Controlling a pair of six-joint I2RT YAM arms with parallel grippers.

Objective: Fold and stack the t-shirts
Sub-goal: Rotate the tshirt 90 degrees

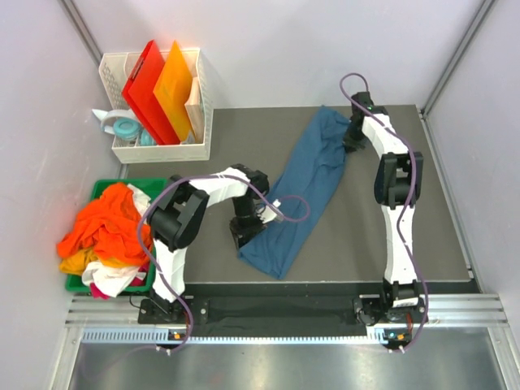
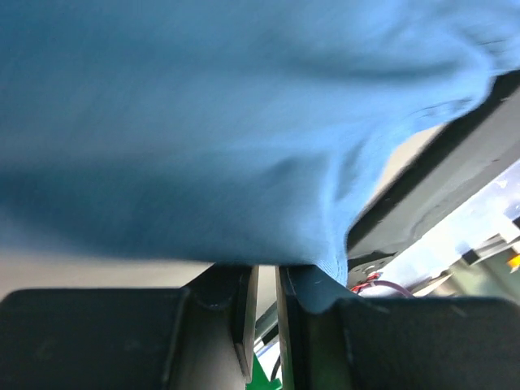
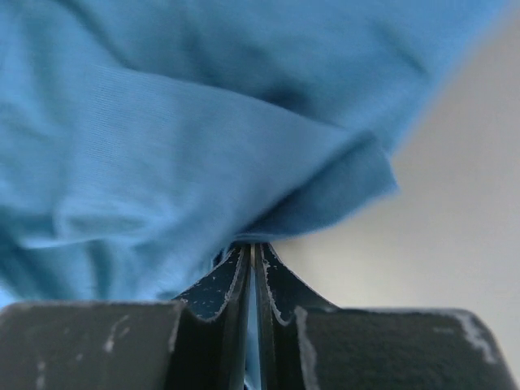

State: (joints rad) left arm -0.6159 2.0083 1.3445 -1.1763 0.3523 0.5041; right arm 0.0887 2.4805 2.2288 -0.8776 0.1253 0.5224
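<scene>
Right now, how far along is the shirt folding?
Nothing looks finished: no folded stack shows. In hand: the teal t-shirt is folded lengthwise into a long strip, the left gripper against its near end with nothing between its fingers, the right gripper pinching its far end. Left: folding it further, then the orange, yellow and white pile in the green bin.

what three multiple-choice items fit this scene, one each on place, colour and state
1. Where is the green plastic bin of crumpled orange, yellow and white shirts? A left side; B far right corner; C between the arms.
2. What colour is the soft shirt on the dark mat? A white; B teal-blue; C yellow.
3. How is the right gripper? A wide open; B shut on that shirt; C shut on a red board.
Answers: 1 A, it sits at the top view's left edge; 2 B, both wrist views show blue cloth; 3 B, its jaws pinch a blue fold.
</scene>
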